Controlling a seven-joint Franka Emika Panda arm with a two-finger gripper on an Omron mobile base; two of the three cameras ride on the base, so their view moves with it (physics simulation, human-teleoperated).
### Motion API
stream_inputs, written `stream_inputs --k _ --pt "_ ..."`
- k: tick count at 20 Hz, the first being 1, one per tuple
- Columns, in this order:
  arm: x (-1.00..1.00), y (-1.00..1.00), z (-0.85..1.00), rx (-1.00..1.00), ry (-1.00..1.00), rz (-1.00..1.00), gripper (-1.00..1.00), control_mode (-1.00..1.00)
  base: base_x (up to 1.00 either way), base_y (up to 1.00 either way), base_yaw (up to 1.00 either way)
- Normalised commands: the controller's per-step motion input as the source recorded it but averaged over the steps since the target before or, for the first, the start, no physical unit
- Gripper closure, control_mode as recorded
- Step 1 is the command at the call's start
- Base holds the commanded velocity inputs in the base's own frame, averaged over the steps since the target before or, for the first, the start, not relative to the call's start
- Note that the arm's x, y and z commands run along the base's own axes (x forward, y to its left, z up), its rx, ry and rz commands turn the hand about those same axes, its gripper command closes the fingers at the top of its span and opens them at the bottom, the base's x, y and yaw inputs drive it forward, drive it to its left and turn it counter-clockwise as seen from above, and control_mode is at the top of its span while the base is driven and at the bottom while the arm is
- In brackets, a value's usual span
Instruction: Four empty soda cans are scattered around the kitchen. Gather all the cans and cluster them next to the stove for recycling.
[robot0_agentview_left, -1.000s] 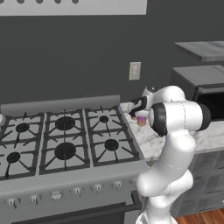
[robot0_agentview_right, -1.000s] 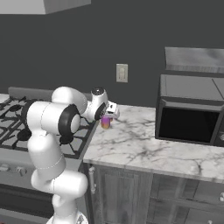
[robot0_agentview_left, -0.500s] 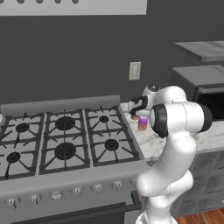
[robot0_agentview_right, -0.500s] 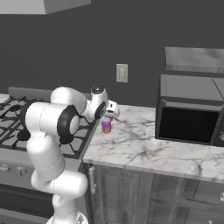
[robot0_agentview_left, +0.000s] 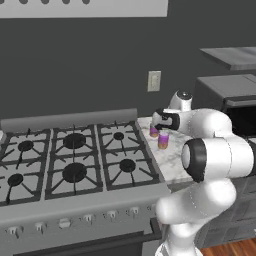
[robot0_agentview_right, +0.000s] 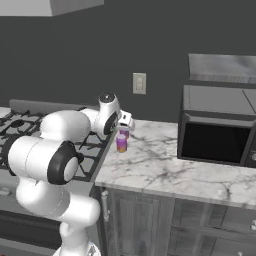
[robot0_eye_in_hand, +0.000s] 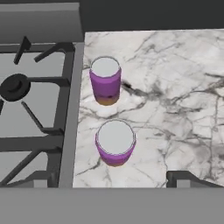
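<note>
Marble worktop (robot0_eye_in_hand: 175, 105) beside steel stove (robot0_eye_in_hand: 39, 109) carries two purple soda cans (robot0_eye_in_hand: 115, 142); my hand (robot0_eye_in_hand: 109, 181) hangs open above, so fetching another is next.

Two soda cans (robot0_eye_in_hand: 105, 80) (robot0_eye_in_hand: 115, 142) stand on the counter (robot0_eye_in_hand: 175, 113) below my gripper (robot0_eye_in_hand: 111, 179), one behind the other, just beside the stove (robot0_agentview_left: 75, 160). The microwave (robot0_agentview_right: 217, 130) sits on the same counter, well apart from them.

Black-fronted microwave (robot0_agentview_right: 216, 131) on marble counter (robot0_agentview_right: 170, 170), wall outlet (robot0_agentview_left: 154, 81) behind
</note>
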Motion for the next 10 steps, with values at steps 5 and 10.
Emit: stream_inputs --k 5,10 --pt "-1.00 -0.04 0.33 -0.03 -0.06 0.00 -1.00 -1.00 0.00 0.00 0.00" --pt "-1.00 0.00 0.38 -0.02 -0.05 0.00 -1.00 -1.00 0.00 0.00 0.00"
